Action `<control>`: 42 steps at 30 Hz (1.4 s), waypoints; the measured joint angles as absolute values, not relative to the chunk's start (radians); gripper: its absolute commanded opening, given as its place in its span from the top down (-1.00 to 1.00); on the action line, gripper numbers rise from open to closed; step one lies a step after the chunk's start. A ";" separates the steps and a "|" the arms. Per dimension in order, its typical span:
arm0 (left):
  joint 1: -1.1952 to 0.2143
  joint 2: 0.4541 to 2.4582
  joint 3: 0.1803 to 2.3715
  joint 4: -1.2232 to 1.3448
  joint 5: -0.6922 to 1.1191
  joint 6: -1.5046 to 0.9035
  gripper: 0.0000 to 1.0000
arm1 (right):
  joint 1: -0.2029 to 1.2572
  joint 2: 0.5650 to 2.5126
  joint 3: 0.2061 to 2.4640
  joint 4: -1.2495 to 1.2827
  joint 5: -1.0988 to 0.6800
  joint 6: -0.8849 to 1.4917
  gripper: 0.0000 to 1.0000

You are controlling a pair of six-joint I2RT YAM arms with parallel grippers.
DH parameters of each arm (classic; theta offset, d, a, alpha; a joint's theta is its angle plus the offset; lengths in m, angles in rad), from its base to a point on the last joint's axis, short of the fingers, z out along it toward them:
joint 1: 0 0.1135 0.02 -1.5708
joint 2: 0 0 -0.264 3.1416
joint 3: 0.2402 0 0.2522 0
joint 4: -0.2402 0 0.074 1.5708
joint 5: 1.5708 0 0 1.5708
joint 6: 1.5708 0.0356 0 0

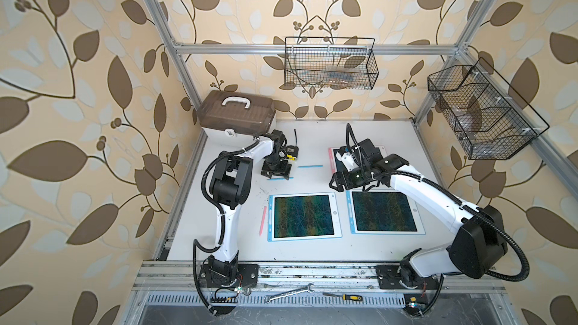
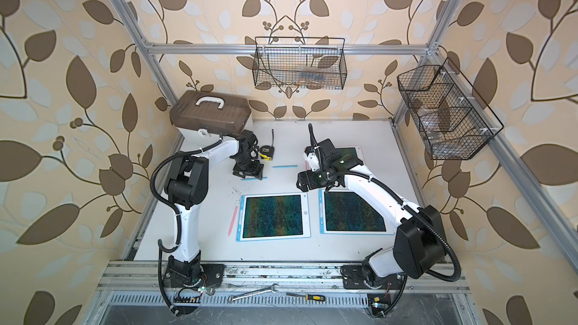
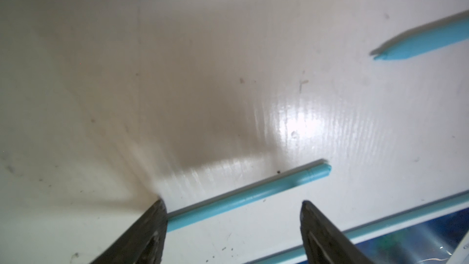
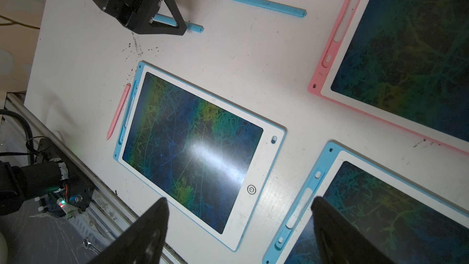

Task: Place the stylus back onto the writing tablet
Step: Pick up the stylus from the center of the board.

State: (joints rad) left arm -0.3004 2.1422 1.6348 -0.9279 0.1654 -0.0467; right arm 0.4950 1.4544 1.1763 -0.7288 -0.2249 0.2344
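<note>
Nearest, blue tablet (image 1: 302, 216). Beyond it, left gripper (image 1: 278, 177) low over the table (image 1: 312, 251) — jaws wide apart, straddling blue stylus (image 3: 248, 195) (lying flat, not yet pinched). Grasp step; next — close squarely, then lift. Meanwhile right gripper (image 4: 238, 199) spread, empty.

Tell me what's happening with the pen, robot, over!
Left gripper open, low over blue stylus. Right gripper open, empty. Stylus flat on table, not gripped. Second blue stylus lies nearby, apart.
</note>
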 measured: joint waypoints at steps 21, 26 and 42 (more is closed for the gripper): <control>-0.376 2.113 1.567 -0.917 0.014 -0.079 0.33 | 0.488 1.454 1.176 -0.721 -0.225 0.235 -0.76; -0.387 2.101 1.548 -0.898 0.007 -0.107 0.48 | 0.488 1.454 1.176 -0.721 -0.225 0.235 -0.77; -0.408 2.084 1.520 -0.866 -0.026 -0.168 0.69 | 0.472 1.444 1.169 -0.714 -0.225 0.235 -0.77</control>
State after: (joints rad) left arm -0.4076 2.0842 1.5204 -0.8658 -0.0257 -0.1677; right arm 0.4725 1.4445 1.1687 -0.7143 -0.2249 0.2348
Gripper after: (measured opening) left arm 0.161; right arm 0.883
